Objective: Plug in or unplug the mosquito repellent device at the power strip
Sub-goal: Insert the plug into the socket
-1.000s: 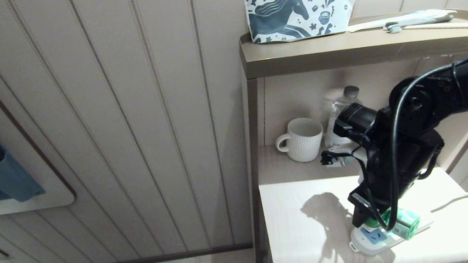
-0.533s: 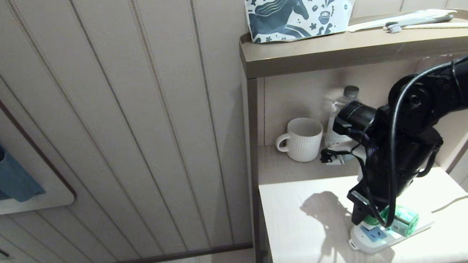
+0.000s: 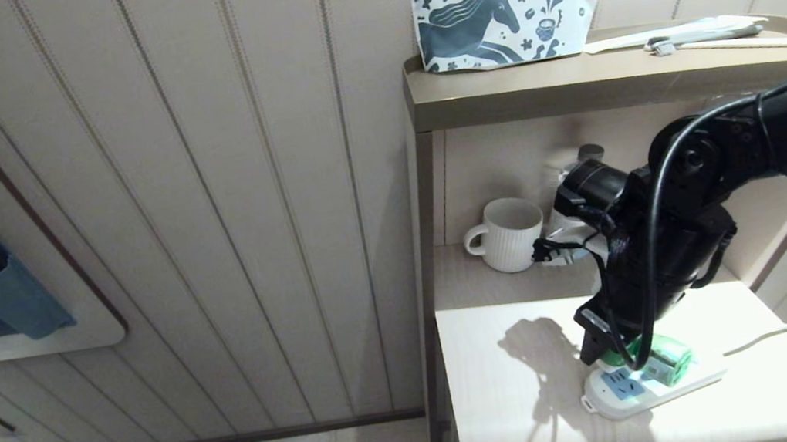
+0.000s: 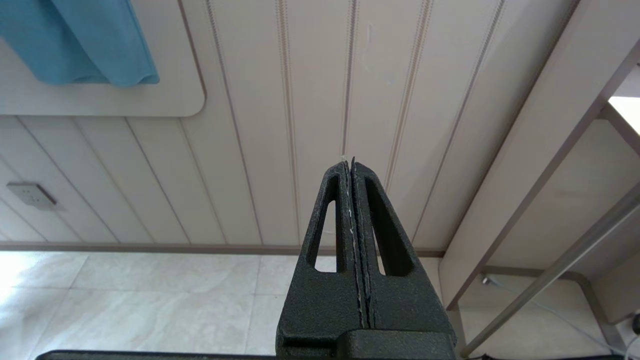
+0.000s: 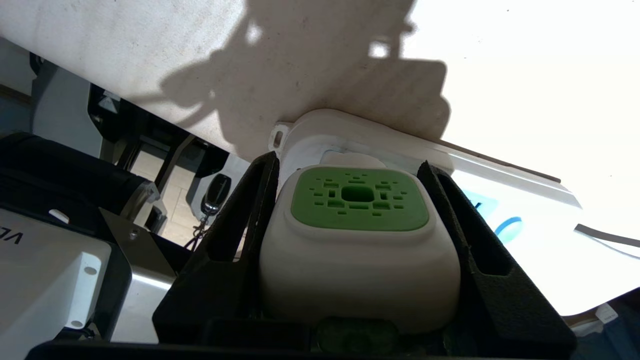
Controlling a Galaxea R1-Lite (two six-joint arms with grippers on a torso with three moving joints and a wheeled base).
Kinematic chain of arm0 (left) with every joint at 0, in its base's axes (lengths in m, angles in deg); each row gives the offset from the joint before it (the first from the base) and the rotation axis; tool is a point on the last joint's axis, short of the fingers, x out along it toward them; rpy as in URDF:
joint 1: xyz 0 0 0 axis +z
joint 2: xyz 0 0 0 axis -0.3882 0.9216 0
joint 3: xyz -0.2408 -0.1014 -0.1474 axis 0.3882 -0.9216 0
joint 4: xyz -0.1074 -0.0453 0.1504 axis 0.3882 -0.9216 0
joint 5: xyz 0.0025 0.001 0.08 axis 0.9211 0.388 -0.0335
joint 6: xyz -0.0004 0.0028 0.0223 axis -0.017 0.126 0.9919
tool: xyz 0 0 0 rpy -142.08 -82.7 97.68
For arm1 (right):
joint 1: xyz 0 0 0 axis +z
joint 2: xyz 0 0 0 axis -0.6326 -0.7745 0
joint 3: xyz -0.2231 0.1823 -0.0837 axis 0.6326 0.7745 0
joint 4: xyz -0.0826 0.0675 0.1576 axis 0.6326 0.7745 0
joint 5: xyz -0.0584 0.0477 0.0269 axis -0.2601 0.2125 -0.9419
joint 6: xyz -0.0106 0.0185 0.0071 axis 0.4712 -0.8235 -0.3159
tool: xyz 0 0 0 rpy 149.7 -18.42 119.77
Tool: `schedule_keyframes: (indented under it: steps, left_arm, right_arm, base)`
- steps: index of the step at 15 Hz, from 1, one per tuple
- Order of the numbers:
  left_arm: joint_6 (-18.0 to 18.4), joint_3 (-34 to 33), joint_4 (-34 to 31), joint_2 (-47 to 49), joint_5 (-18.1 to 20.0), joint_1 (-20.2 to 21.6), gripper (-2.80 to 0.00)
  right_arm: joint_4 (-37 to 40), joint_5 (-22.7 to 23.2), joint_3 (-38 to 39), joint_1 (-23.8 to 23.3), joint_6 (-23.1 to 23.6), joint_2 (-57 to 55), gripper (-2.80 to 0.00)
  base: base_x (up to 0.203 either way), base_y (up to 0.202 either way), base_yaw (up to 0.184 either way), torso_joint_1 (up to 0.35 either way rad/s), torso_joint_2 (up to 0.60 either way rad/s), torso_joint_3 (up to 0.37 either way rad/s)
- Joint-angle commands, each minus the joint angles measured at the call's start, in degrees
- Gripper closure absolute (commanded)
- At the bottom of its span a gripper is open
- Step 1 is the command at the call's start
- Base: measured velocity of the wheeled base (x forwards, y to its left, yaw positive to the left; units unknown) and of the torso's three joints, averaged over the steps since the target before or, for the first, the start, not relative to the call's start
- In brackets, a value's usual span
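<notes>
Right wrist view shows the right hand (image 5: pixel 357 250) clamped on the small white plastic mosquito repellent device (image 5: pixel 359 240) with its green vented top, now lifted slightly above the long flat white power strip (image 3: pixel 652 385) on the pale counter (image 3: pixel 527 380). That suggests unplugging is underway. No readable writing shows on either; the left hand (image 4: pixel 353 165), parked by the wall, is closed and empty.

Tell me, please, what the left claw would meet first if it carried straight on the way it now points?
Probably the panelled wall: the shut left claw points at it with nothing visible between, though the depth is hard to judge.
</notes>
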Motion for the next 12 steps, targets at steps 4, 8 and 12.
schedule_keyframes:
  steps: [4, 8, 12]
  left_arm:
    - [0.02, -0.12, 0.00, -0.03, 0.00, 0.00, 0.00]
    - [0.02, -0.16, 0.00, -0.03, 0.00, 0.00, 0.00]
    - [0.02, 0.02, 0.00, -0.03, 0.00, 0.00, 0.00]
  right_arm:
    - [0.33, 0.04, 0.34, 0.04, -0.30, 0.98, 0.00]
    - [0.67, 0.09, 0.97, 0.23, -1.11, 5.41, 0.00]
    - [0.83, -0.05, 1.93, 1.67, -2.03, 11.30, 0.00]
  base:
    - [0.000, 0.000, 0.000, 0.000, 0.00, 0.000]
    - [0.000, 0.000, 0.000, 0.000, 0.00, 0.000]
    - [0.000, 0.000, 0.000, 0.000, 0.00, 0.000]
